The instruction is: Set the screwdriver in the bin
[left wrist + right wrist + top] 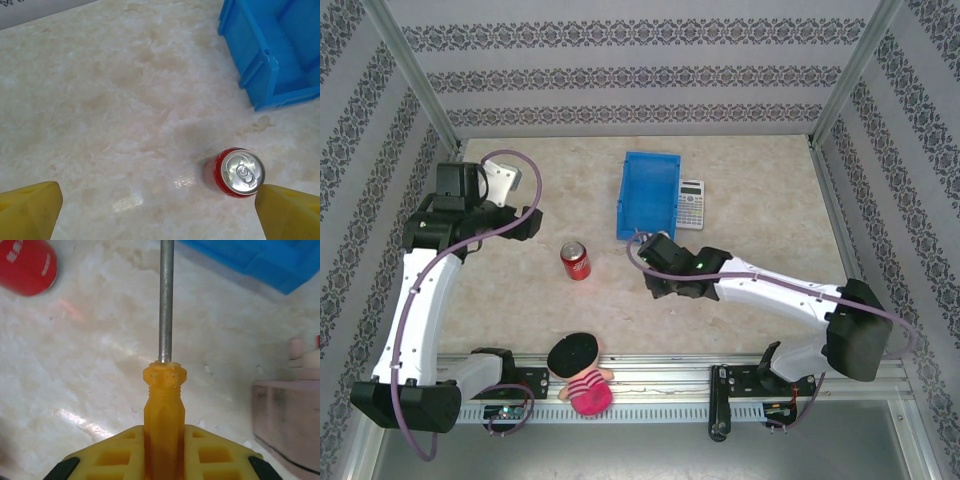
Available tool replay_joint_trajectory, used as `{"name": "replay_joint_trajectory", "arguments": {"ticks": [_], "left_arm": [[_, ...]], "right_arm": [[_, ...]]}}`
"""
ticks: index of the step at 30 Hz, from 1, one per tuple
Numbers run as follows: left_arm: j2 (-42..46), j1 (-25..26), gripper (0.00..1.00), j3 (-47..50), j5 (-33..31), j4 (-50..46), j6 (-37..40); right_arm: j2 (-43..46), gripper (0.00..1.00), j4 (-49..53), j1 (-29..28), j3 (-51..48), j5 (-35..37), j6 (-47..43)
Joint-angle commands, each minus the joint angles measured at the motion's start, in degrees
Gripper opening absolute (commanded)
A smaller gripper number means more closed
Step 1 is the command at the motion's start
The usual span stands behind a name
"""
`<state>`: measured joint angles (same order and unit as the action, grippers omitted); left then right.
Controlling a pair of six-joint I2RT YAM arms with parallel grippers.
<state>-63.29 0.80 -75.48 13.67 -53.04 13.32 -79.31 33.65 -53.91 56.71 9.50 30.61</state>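
The right end effector [165, 452] was clamped tight on the screwdriver [165, 390] handle, with the shaft poking straight out toward the bin [260, 260] just ahead. From the top view the bin's blue floor was in plain sight, with a calculator [690, 203] right beside it. The left end effector [160, 210] had its fingers spread wide, a can [239, 172] by one of them.

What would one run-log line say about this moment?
right gripper: shut on screwdriver | left gripper: open, by soda can | bin: screwdriver not yet inside
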Motion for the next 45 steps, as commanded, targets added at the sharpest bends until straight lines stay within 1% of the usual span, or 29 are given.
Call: {"name": "replay_joint_trajectory", "arguments": {"ticks": [1, 7, 12, 19, 29, 35, 45], "left_arm": [[1.8, 0.6, 0.99, 0.9, 2.5, -2.7, 1.6], [3.4, 0.6, 0.99, 4.7, 5.4, -1.8, 1.4], [2.4, 0.7, 0.99, 4.3, 4.7, -3.1, 1.5], [5.0, 0.7, 0.99, 4.2, 5.3, -3.1, 1.3], [8.1, 0.6, 0.99, 4.0, 4.8, -3.9, 1.9], [9.2, 0.7, 0.99, 3.7, 4.7, -4.1, 2.0], [10.5, 0.7, 0.99, 4.0, 5.7, -4.2, 1.4]], "right_arm": [[1.6, 0.18, 1.8, 2.1, 0.0, -0.4, -1.5], [1.9, 0.18, 1.6, 4.2, 2.0, 0.9, -0.8], [1.3, 0.19, -0.1, 6.1, 4.1, 1.0, -0.1], [-1.0, 0.19, 0.3, 8.5, 8.9, 1.1, -1.3], [-4.6, 0.20, -1.9, 10.8, 12.7, 0.3, -1.4], [-8.0, 0.20, -4.1, 12.1, 14.4, -0.3, -0.8], [-19.2, 0.20, -5.3, 14.2, 22.1, -1.3, -0.9]]}}
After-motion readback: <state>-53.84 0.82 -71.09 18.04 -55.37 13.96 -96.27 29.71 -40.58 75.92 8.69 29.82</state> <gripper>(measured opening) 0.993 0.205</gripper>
